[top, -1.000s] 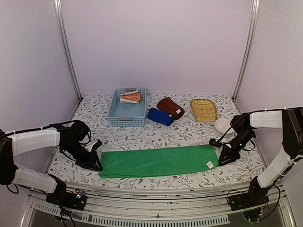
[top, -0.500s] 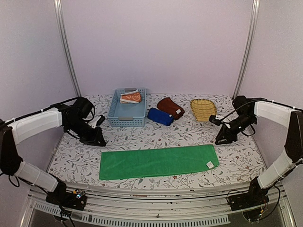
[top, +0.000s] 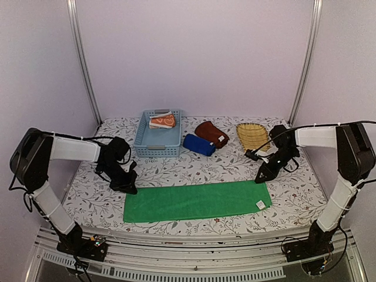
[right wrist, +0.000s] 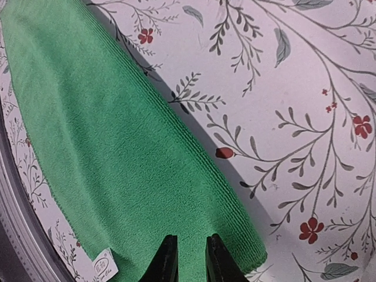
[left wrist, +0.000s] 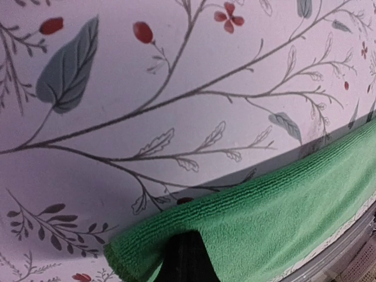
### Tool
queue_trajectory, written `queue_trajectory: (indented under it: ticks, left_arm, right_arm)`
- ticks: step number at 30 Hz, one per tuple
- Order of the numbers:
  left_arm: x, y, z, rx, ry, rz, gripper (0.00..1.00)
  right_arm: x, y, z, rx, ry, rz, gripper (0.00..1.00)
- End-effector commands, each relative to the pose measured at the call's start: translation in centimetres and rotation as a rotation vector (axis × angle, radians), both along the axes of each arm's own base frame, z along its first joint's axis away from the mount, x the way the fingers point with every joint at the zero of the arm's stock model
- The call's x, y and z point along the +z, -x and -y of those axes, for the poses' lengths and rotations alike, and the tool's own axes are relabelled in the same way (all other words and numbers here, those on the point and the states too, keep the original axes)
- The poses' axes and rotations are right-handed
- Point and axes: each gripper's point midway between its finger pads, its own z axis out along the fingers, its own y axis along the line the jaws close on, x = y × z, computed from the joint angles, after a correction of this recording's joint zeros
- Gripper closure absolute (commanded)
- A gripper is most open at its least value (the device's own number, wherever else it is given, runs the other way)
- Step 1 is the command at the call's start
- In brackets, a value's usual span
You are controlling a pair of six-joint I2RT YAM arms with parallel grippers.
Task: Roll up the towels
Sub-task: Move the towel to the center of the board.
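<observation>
- From above: the green towel lies flat in a long strip at the near side of the table.
- The left claw sits at its far left corner. The right claw sits at its far right corner.
- Farther back, the orange towel is in the blue basket. The dark blue towel and the maroon towel lie beside it, near the yellow tray.
- Left wrist view: the left claw is closed tight, with its tip on the towel's corner. I cannot tell if it has pinched any cloth.
- Right wrist view: the right claw has a small gap and rests over the towel near its end. A white tag is close by.
- The towel looks soft, light and floppy, so I think it will sag and bunch. It looks fuzzy, so probably not slippery.
- The best places to hold are likely the two corners of one short end, so it rolls up evenly.
</observation>
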Motion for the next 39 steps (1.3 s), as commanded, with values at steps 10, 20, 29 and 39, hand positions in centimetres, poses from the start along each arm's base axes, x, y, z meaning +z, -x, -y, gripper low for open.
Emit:
queue_trajectory:
  ticks: [10,20,29,39]
  left_arm:
    - [-4.1,-1.7,-5.1,0.208,-0.143,0.008,1.0]
    - [-0.1,-4.4,-8.9,0.298,-0.137,0.152,1.0]
    - [6.1,-7.6,-6.8,0.242,0.003,0.365,1.0]
    - [1.0,-7.1,-7.2,0.259,-0.033,0.216,1.0]
  right_arm:
    - [-5.9,-3.2,2.4,-0.16,0.319,-0.008,0.86]
    - [-3.1,-9.5,-3.0,-0.104,0.204,0.106,0.83]
    - [4.4,-11.1,-6.2,-0.116,0.065,0.225,0.74]
    - [-1.3,-10.4,-3.6,-0.183,0.22,0.129,0.97]
